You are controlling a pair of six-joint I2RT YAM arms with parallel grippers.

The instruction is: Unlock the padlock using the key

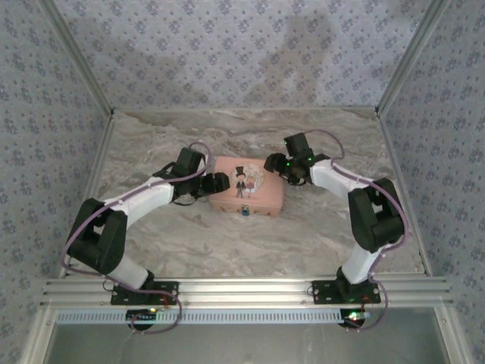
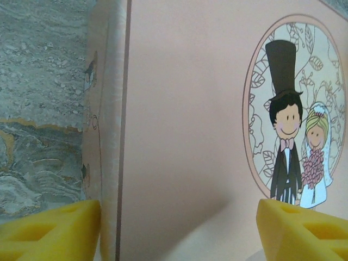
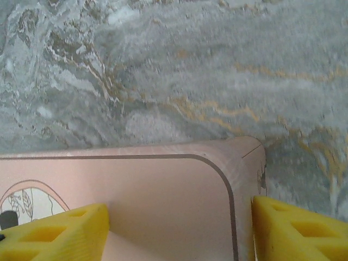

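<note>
Setup here is a grey-beige marble-look desk boxed in by walls covered in blue-grey flowery wallpaper, with an aluminium rail running along the near edge where the arms are bolted on.

Count-wise: two arms, two tools, one pink tin with a cartoon bride and groom on the lid, and one padlock. The padlock is a tiny bluish speck hanging at the middle of the tin's near wall, pretty hard to make out any detail on it.

The left arm reaches in low from the left, elbow out, and the left tool sits right at the tin's left edge. From the wrist cam its yellow fingertips are spread wide and straddle that edge, one beside the side wall and one over the lid, so released, not clamping anything.

The right arm folds back in from the right, and the right tool is at the tin's far right corner. Same deal there: jaws apart, one over the lid and one just off the corner, nothing grasped.
</note>
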